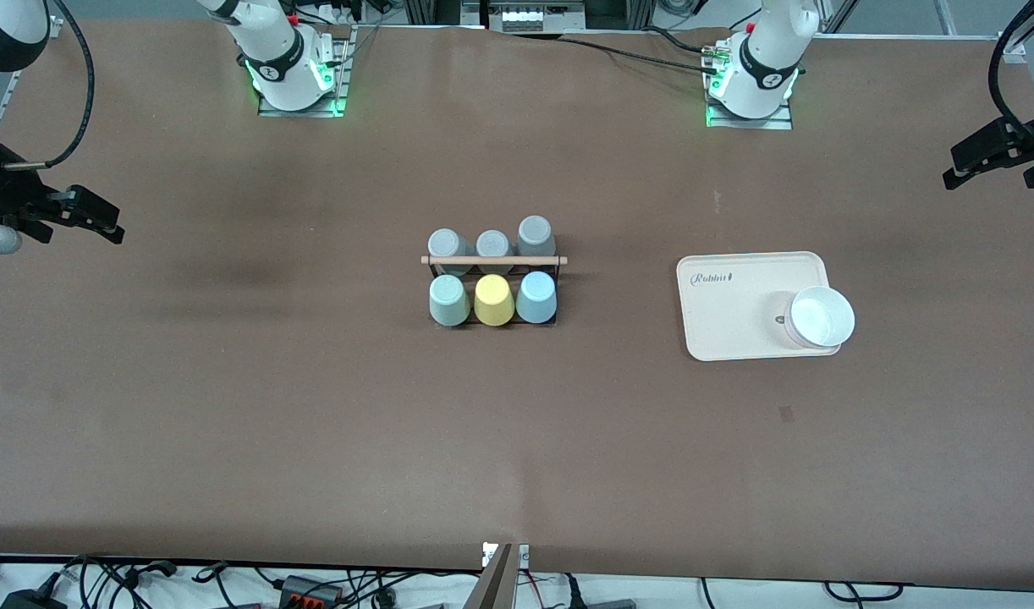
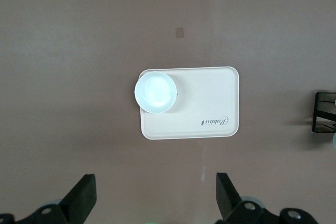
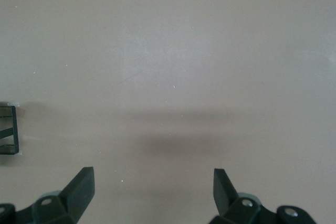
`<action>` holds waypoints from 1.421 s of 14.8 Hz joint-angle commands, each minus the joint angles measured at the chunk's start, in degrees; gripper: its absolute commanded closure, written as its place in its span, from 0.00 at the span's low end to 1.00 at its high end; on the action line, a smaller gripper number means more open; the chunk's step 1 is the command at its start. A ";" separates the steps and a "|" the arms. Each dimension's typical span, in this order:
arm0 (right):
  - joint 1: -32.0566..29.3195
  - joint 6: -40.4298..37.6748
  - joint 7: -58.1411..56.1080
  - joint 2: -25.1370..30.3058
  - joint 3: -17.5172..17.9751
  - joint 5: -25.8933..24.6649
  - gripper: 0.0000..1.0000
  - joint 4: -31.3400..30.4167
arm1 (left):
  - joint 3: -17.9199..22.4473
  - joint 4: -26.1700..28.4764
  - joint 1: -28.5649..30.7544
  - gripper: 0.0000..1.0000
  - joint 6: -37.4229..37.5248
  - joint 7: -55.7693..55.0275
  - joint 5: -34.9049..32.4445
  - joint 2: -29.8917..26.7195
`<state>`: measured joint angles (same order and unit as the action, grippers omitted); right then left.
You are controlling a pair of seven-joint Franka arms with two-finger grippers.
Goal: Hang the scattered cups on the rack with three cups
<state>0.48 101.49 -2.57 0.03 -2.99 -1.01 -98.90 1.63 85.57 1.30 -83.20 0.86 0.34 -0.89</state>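
Front: both my arms wait high at the surface's ends; mint cup [image 1: 448, 300] and blue cup [image 1: 536, 297] sit on the rack [image 1: 493, 260], mid-surface. Left wrist: left end effector [image 2: 155, 200] spread over tray [image 2: 210, 103]. Right wrist: right end effector [image 3: 153, 195] spread, empty.

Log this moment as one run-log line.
rack: six cups on pegs, mint cup and blue cup hung | left gripper: open above tray | right gripper: open over bare table
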 commanded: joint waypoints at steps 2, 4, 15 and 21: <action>0.05 -0.60 -0.24 1.20 0.35 -0.05 0.00 -0.15 | -0.05 -1.11 0.02 0.00 0.84 -0.42 0.36 0.36; -0.39 -0.60 -0.24 1.03 0.53 -0.05 0.00 -0.15 | -0.05 -1.11 0.02 0.00 0.93 -0.42 0.36 0.36; -2.94 -2.00 -0.06 1.29 3.69 -0.05 0.00 -0.33 | -0.05 -1.11 0.02 0.00 0.84 -0.42 0.45 0.36; -2.85 -2.62 -0.68 1.38 3.78 -0.14 0.00 -0.15 | -0.05 -1.02 0.02 0.00 0.84 -0.42 0.36 0.45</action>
